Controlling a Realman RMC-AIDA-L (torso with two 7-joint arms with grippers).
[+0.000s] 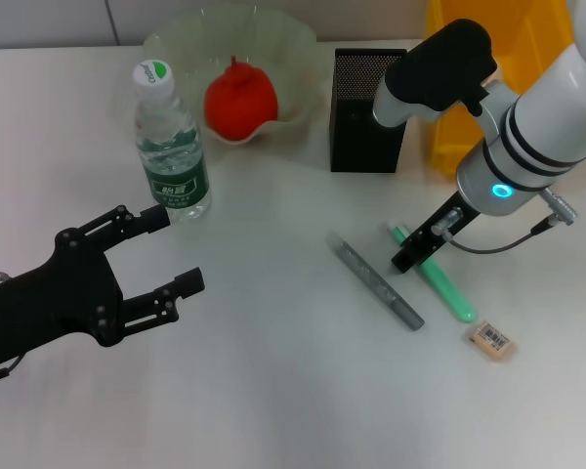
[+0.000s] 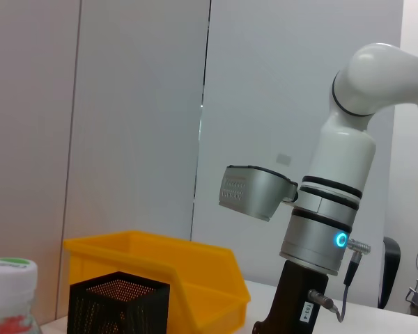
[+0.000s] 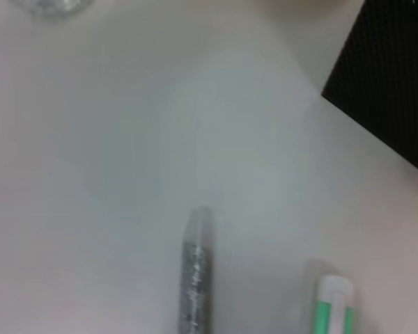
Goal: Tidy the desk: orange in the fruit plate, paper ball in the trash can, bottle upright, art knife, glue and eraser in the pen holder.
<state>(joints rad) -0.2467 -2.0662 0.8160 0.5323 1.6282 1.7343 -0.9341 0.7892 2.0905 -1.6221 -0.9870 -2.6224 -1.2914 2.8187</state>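
Meanwhile the right gripper (image 1: 407, 260) is hanging over the slim grey art knife (image 1: 376, 280) and green glue (image 1: 438, 276) (fingers impossible to judge); the left gripper (image 1: 176, 251) is spreading wide beside the upright clear bottle (image 1: 171, 147), the beige eraser (image 1: 492, 339) lying apart.

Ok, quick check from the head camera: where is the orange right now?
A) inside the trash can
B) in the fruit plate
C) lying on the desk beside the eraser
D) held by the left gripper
B. The orange sits inside the pale-green fruit plate at the back of the desk, behind the upright bottle; the left gripper is open and holds nothing.
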